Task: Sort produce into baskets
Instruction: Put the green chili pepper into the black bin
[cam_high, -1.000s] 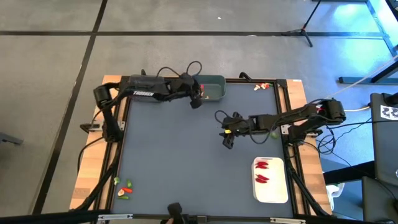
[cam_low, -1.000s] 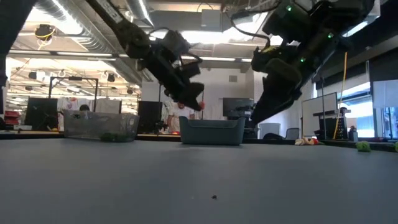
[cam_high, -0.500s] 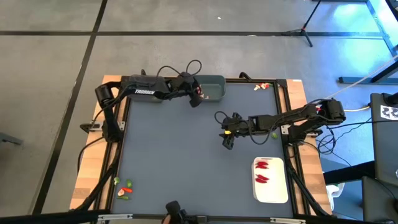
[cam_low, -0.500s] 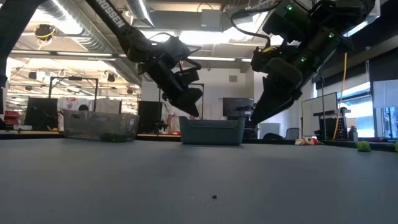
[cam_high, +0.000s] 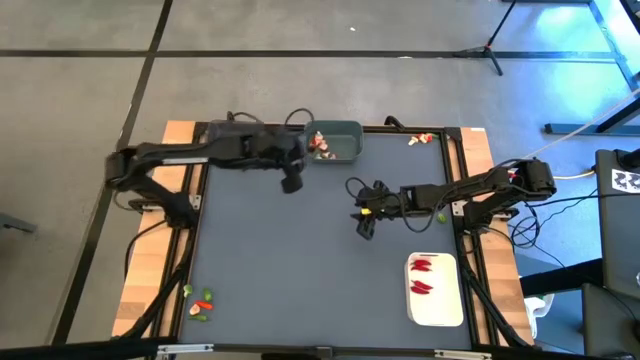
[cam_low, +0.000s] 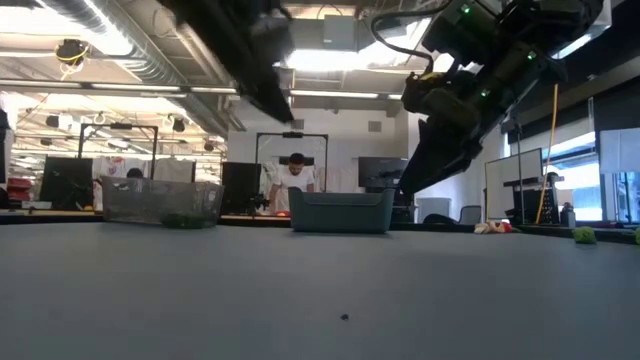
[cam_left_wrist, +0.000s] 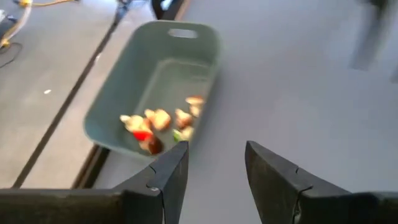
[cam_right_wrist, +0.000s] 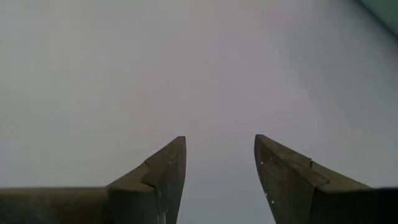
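The left gripper (cam_high: 291, 184) hangs just beside the grey-teal bin (cam_high: 338, 143), its jaws a little apart and holding nothing. Tan and red pieces (cam_left_wrist: 155, 124) lie inside that bin. The right gripper (cam_high: 366, 228) waits mid-worktop, jaws apart and holding nothing too. A good next move is probably to go for the loose pieces (cam_high: 201, 303) at the near corner, coming straight down over just one.

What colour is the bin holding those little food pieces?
Grey-teal; the bin shows best in the left wrist view.
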